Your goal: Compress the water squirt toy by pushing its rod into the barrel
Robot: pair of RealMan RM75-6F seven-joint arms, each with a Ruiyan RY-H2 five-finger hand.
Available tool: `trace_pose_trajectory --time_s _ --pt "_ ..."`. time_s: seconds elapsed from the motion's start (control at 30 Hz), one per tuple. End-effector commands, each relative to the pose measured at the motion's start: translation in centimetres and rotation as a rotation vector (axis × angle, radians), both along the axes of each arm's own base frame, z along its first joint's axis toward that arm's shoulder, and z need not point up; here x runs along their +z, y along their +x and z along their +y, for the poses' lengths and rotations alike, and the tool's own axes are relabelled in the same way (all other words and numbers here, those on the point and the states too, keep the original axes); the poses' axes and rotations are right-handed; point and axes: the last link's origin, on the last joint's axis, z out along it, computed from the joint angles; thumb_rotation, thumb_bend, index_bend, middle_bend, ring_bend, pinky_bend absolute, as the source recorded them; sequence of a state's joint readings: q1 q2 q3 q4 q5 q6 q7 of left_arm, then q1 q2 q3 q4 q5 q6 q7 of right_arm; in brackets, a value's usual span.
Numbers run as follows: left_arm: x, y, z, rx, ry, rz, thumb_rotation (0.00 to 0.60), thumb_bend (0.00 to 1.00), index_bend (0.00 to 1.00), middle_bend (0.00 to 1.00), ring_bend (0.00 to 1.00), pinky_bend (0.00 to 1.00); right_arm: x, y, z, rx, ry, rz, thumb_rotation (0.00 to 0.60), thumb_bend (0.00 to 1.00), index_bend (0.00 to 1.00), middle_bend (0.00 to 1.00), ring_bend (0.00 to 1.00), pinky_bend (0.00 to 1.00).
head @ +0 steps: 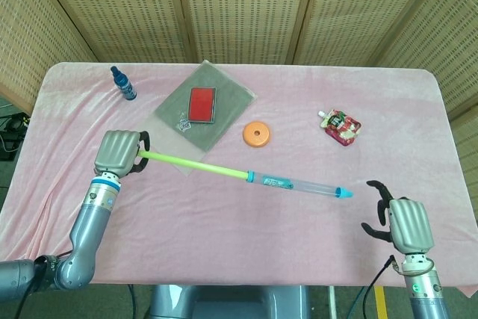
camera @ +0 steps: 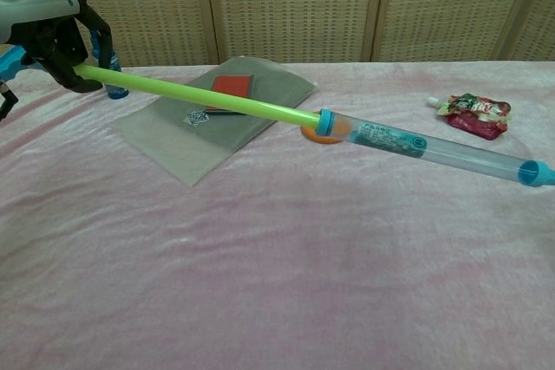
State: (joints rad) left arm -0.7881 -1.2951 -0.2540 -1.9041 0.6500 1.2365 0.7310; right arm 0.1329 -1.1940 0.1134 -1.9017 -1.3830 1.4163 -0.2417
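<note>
One toy [head: 299, 184] | left robot hand [head: 118, 152] grips rod [head: 194, 164] | right robot hand [head: 405, 223] empty, near tip

Even, bright indoor light and sharp pictures in both views.

You get soft, diffuse light from above: the pink cloth [head: 246, 244] on the bench is evenly lit, with only faint shadows in its wrinkles. In the head view the squirt toy [head: 246, 176] throws no clear shadow, and the orange disc [head: 256, 134] has just a thin dark rim beneath it. The clear barrel [camera: 425, 148] shows a mild sheen in the chest view, without harsh glare. The woven screen [head: 239, 5] behind reads crisply. You see no motion blur, and straight edges bend little near the frame borders.
</note>
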Motion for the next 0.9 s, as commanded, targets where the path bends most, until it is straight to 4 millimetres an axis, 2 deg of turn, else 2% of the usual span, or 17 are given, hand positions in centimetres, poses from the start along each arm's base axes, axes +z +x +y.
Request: trace_pose_trajectory --time_s 0.03,0.3,0.5,0.7,0.9 --pt "0.2 0.1 -0.1 0.003 0.003 -0.008 0.600 0.65 0.84 0.92 0.83 0.76 -0.3 0.5 -0.4 -0.010 0.011 0.004 0.600 0.34 0.34 0.94 0.88 0.67" --pt "0.6 0.1 -0.2 0.008 0.004 -0.015 0.600 0.65 0.84 0.92 0.83 0.76 -2.3 0.6 -1.2 -0.070 0.072 0.027 0.600 0.35 0.37 0.98 0.92 0.68" --pt "0.7 0.3 -0.3 0.005 0.000 -0.017 0.600 0.65 0.84 0.92 0.83 0.76 -3.7 1.2 -2.2 -0.090 0.099 0.017 0.600 0.37 0.38 1.00 1.00 0.76" --pt "0.8 0.5 -0.4 0.000 0.000 -0.021 0.600 0.65 0.84 0.92 0.83 0.76 -4.3 1.7 -2.7 -0.097 0.112 0.015 0.600 0.38 0.38 1.00 1.00 0.83" --pt "0.7 0.8 -0.6 -0.003 -0.010 -0.034 0.600 0.65 0.84 0.92 0.83 0.76 -5.3 1.9 -2.9 -0.114 0.125 0.024 0.600 0.38 0.36 1.00 1.00 0.83"
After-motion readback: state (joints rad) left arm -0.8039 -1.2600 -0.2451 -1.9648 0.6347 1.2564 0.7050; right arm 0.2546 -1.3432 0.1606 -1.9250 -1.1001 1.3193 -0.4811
